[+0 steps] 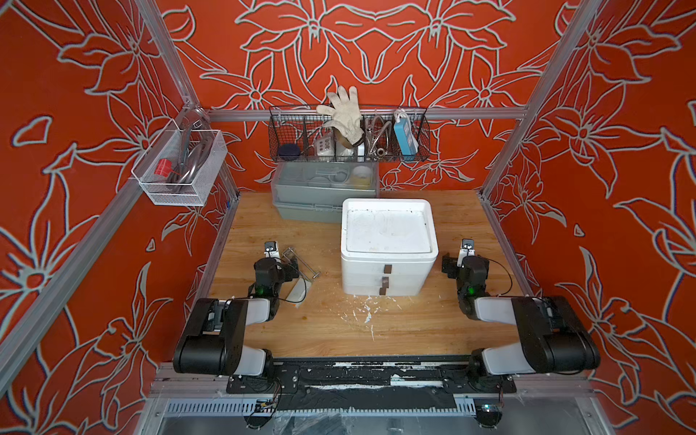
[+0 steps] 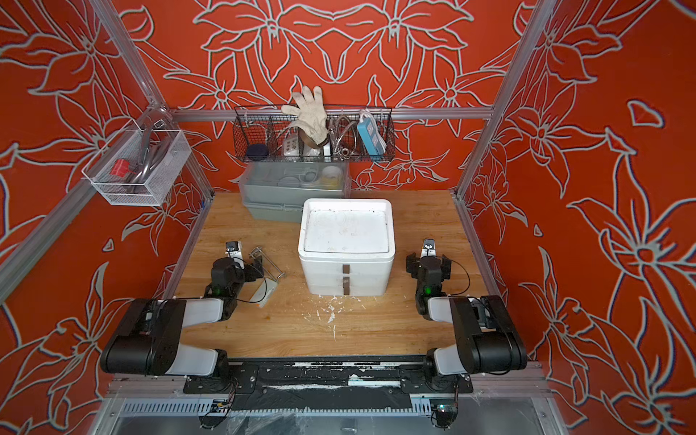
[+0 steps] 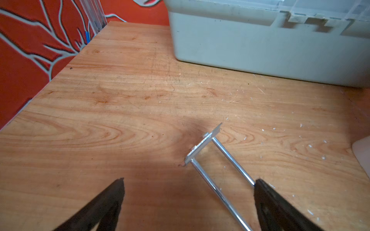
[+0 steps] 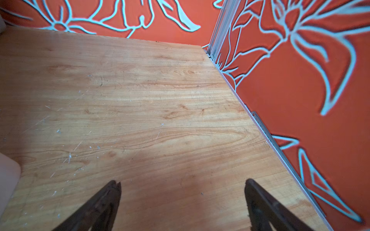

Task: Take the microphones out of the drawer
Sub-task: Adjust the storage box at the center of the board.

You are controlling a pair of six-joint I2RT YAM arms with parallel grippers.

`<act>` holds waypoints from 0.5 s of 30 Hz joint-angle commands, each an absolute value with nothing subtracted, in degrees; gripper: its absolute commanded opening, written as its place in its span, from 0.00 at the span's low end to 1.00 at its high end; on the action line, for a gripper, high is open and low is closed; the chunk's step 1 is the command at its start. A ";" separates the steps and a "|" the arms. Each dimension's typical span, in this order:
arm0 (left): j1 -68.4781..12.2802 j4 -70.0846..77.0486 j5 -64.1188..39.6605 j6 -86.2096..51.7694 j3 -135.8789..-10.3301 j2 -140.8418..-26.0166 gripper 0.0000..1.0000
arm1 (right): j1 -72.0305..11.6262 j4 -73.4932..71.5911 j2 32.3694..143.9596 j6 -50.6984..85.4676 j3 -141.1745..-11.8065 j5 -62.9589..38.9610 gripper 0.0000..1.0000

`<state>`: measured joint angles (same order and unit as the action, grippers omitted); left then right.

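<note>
A white drawer unit (image 1: 388, 241) stands in the middle of the table (image 1: 327, 331), its three drawers all shut, dark handles facing the robot. The microphone is hidden in every view. The left claw (image 3: 188, 180) is spread wide and empty, over a chrome two-prong hook (image 3: 202, 148) lying on the table left of the unit. The right claw (image 4: 182, 181) is likewise spread wide and empty, over bare wood right of the unit. A grey box (image 1: 320, 196) sits behind.

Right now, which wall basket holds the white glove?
The black wire basket at the back; the white glove sticks up out of it. The white mesh basket at the side has none.
</note>
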<state>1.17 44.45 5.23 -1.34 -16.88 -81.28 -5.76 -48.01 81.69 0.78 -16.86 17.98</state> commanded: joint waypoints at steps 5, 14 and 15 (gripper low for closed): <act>1.23 44.04 4.88 -1.58 -17.79 -80.51 1.00 | -5.36 -47.28 81.10 1.09 -17.84 17.93 1.00; 1.22 43.90 4.83 -1.58 -17.92 -80.51 1.00 | -4.65 -46.89 81.03 1.39 -17.93 16.79 1.00; 1.23 43.92 4.83 -1.58 -17.85 -80.52 1.00 | -4.61 -47.01 80.94 1.40 -17.84 16.79 1.00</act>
